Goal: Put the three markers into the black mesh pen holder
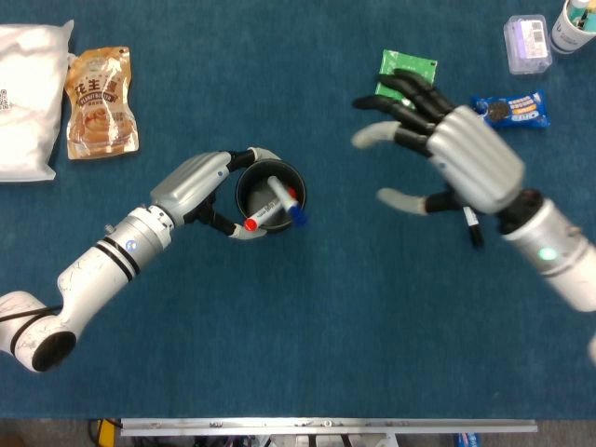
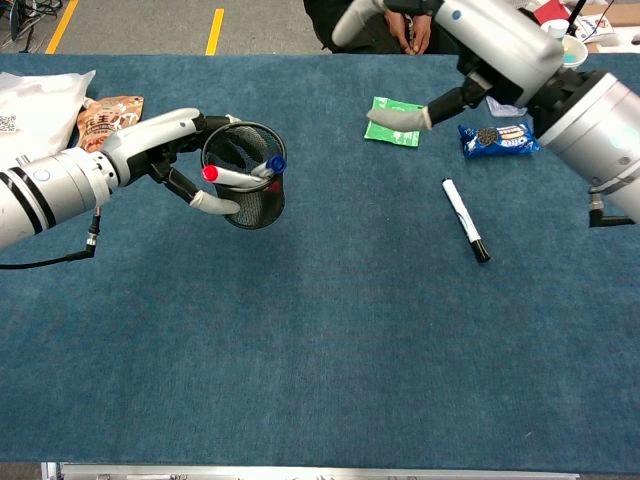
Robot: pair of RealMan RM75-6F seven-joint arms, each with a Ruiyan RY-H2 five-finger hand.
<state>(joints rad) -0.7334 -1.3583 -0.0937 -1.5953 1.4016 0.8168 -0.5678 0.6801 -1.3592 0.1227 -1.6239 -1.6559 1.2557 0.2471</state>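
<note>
My left hand (image 1: 203, 182) (image 2: 165, 148) grips the black mesh pen holder (image 1: 270, 198) (image 2: 244, 188) from its left side, above the blue table. Inside the holder lie a red-capped marker (image 1: 258, 220) (image 2: 228, 176) and a blue-capped marker (image 1: 287, 202) (image 2: 270, 166), their caps sticking over the rim. A third marker, white with a black cap (image 2: 464, 220) (image 1: 472, 223), lies flat on the table to the right. My right hand (image 1: 456, 154) (image 2: 470, 40) hovers above that marker, raised off the table, fingers spread and holding nothing.
A green packet (image 1: 406, 82) (image 2: 393, 108) and a blue cookie pack (image 1: 508, 109) (image 2: 497, 139) lie behind the black-capped marker. A clear box (image 1: 527, 44) and a cup (image 1: 572, 26) stand at the far right. A brown pouch (image 1: 100, 102) and a white bag (image 1: 28, 98) lie at the far left.
</note>
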